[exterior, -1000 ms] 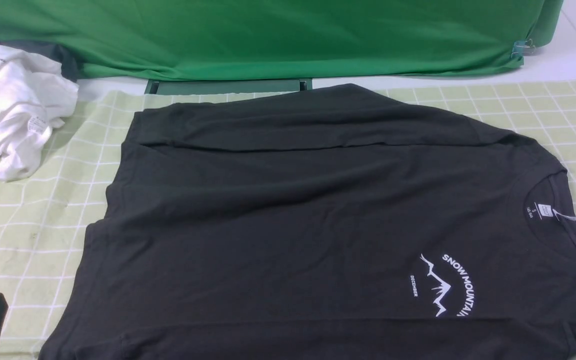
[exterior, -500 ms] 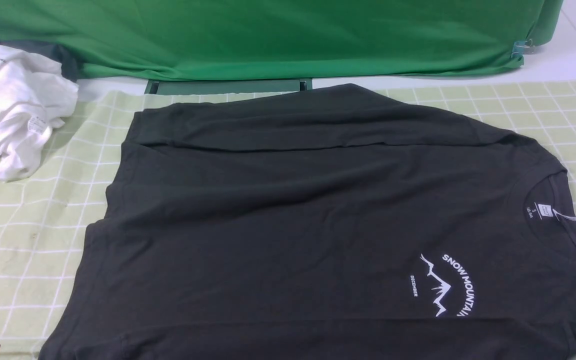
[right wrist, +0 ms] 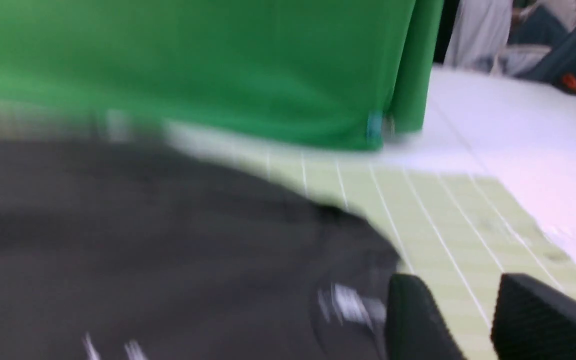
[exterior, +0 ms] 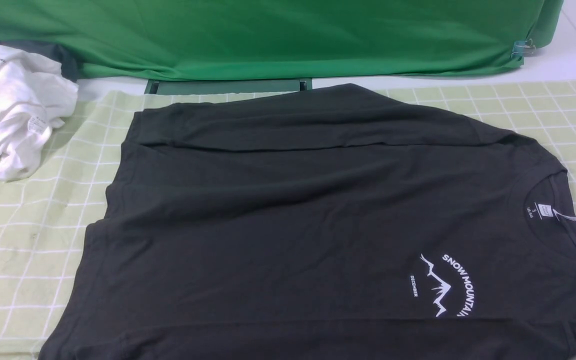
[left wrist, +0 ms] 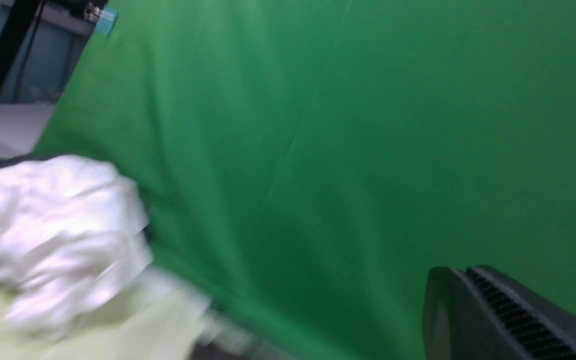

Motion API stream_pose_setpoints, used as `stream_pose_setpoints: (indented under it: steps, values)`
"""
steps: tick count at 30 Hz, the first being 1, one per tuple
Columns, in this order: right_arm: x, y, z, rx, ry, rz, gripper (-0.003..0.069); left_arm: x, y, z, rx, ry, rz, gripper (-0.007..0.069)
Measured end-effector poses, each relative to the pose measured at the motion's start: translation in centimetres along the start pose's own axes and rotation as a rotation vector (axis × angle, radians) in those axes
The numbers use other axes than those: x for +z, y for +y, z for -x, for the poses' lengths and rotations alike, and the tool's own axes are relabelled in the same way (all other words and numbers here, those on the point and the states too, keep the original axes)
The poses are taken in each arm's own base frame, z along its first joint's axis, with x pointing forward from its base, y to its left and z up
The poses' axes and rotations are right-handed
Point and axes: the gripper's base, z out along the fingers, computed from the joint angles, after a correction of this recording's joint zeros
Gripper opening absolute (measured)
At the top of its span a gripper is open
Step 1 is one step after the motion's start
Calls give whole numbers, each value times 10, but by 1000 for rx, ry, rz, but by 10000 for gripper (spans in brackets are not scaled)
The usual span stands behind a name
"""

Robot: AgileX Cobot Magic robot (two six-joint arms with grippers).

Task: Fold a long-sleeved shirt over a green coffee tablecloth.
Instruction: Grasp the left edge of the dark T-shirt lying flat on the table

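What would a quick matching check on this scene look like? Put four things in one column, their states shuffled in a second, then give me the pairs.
Things:
1. long-sleeved shirt
2. green coffee tablecloth
3. white garment
4. right pincer

States:
A. crumpled in a heap at the far left
B. jaws apart, holding nothing
C. spread out, chest print up, collar toward the robot's right
D. pale, white grid lines, lying underneath

Pairs: 1-C, 2-D, 3-A, 4-B
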Motion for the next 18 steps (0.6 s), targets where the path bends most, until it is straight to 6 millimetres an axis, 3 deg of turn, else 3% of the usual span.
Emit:
stream_pose_setpoints:
  steps: [2,4,7,12,15,17,18]
  values:
    - [0,0,5,106,-50,1,241,0,-2,7,-53,-71,-28,17]
    - [-1,-1,12,329,-129,15,241,-3,-11,22,-109,-229,-123,17]
    - [-1,-1,14,432,-159,26,240,-1,-26,40,-144,-237,-175,17]
    - [-2,-1,17,470,-188,34,241,18,-60,79,-56,43,-63,17]
    - [-3,-1,24,485,-253,46,241,35,-68,86,90,274,53,17]
    - [-6,-1,38,490,-232,54,235,53,-68,77,204,521,120,17]
    - [-7,-1,43,489,-238,57,230,54,-68,75,211,559,130,17]
